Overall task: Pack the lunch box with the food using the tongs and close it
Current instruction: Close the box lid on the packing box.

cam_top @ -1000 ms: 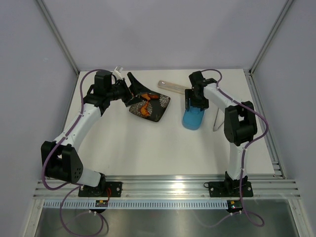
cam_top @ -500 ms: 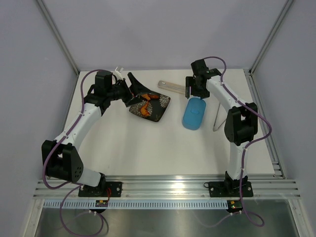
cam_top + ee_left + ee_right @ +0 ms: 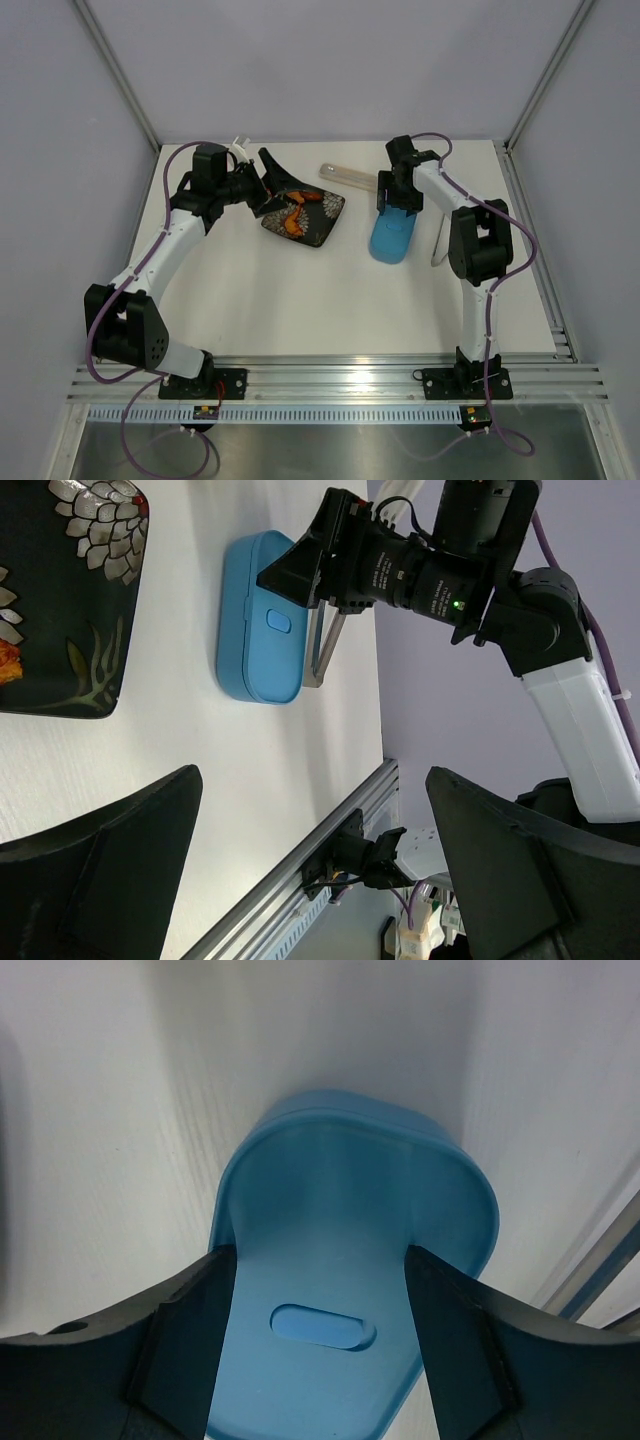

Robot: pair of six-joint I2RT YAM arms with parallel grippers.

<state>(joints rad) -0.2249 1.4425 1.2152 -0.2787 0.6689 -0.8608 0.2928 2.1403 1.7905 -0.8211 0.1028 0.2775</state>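
The light-blue lunch box [image 3: 389,240] lies shut on the table right of centre, its lid [image 3: 340,1220] facing up. My right gripper [image 3: 393,200] is open at the box's far end, with its fingers [image 3: 190,1340] flanking the lid on both sides. The silver tongs [image 3: 440,238] lie just right of the box. Orange food [image 3: 294,217] sits on the black patterned plate [image 3: 325,225]. At the plate's far left corner my left gripper [image 3: 270,188] is wide open, with nothing between its fingers [image 3: 110,860]. From the left wrist I see the box [image 3: 258,620] and the right gripper [image 3: 335,560].
A long translucent case [image 3: 350,175] lies behind the box near the back wall. An aluminium rail [image 3: 330,380] runs along the near table edge, and frame posts stand at the back corners.
My right gripper rose off the lunch box toward the translucent case, then came back down over the box's far end. The left arm has not moved.
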